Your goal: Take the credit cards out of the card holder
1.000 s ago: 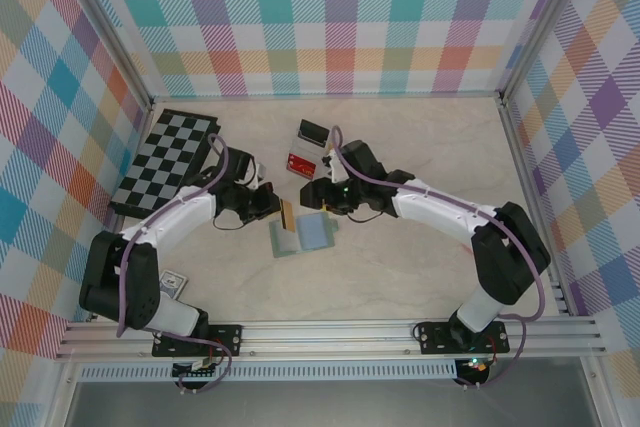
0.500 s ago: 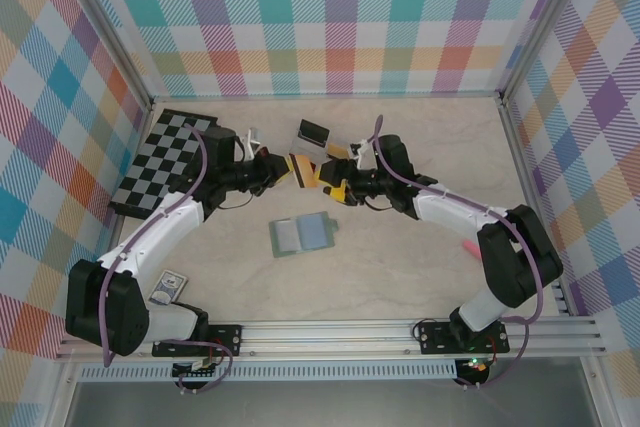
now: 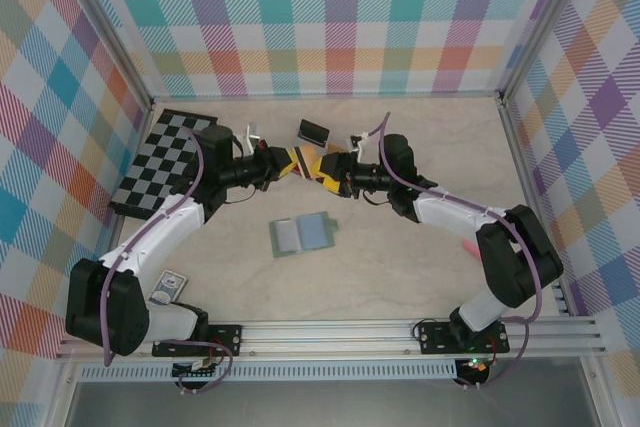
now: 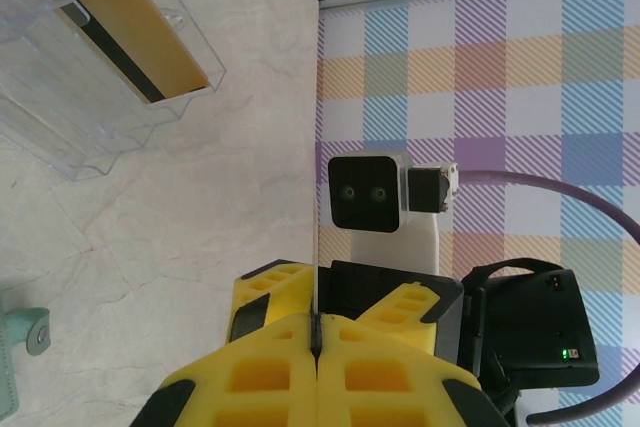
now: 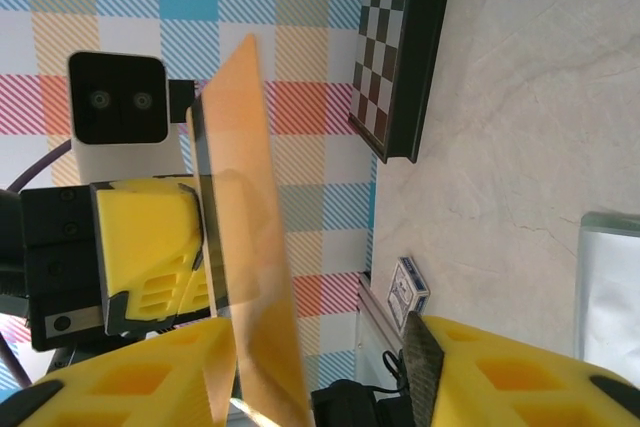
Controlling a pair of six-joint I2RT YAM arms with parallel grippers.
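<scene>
Above the beige marbled table (image 3: 400,277), the left gripper (image 3: 285,164) clenches a thin yellow-orange plastic card (image 5: 245,227), one long side facing the parted jaws of the right gripper (image 3: 322,173).

In the right wrist view, the bottom edge cuts off the lower end of the thin yellow-orange plastic card (image 5: 245,237), and the black-and-white checkered board (image 5: 395,32) runs out at the top. In the left wrist view, the left edge cuts the grey-green folding card holder (image 4: 12,372), and the top edge cuts the clear plastic tray (image 4: 85,117).
</scene>
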